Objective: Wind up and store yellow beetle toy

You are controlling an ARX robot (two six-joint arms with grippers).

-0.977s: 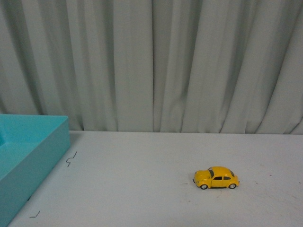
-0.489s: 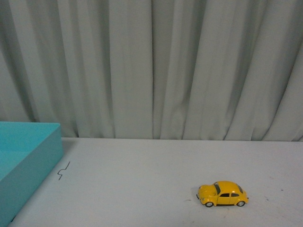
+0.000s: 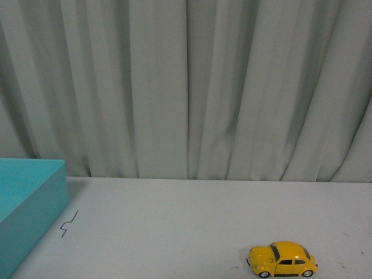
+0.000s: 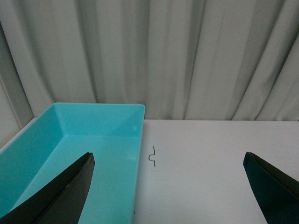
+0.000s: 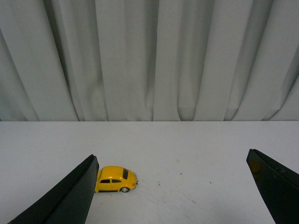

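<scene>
Nearest, the left gripper (image 4: 167,161) and the right gripper (image 5: 172,156) both hang with jaws spread wide. The yellow beetle toy (image 3: 282,260) stands on its wheels on the white table (image 3: 174,215), to the right (well apart from the teal bin (image 3: 40,192) at the left). A grey curtain (image 3: 186,87) hangs behind.

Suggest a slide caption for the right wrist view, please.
Open right gripper facing the yellow beetle toy on the white table.
</scene>
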